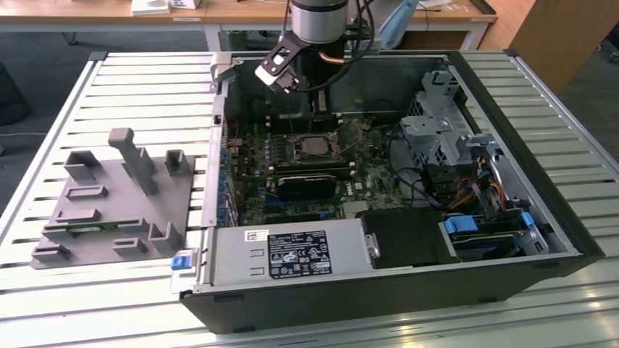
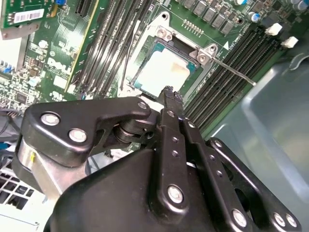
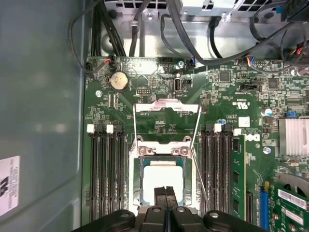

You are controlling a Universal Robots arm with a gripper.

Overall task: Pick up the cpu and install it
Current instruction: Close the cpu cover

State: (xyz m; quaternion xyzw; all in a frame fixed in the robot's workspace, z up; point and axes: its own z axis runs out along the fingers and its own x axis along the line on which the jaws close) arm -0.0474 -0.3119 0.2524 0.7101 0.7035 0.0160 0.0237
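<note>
A pale slatted counter (image 1: 135,87) carries an open black computer case (image 1: 406,297) lying on its side. A grey moulded fixture (image 1: 97,210) sits beside the case, toward the exterior view's left.

One cpu (image 3: 162,177), one pincer (image 3: 165,190), one computer case (image 1: 387,293)

Little print is legible. In the exterior view, the power supply's black label (image 1: 298,257) and small white sticker (image 1: 255,234), both nearer the camera than the cpu (image 1: 314,147), carry unreadable print. In the first wrist view, the chassis-wall sticker (image 3: 8,184), well apart from the cpu, bears illegible black marks. In the second wrist view, the expansion-card barcode label (image 2: 23,18) is likewise unreadable.
</note>
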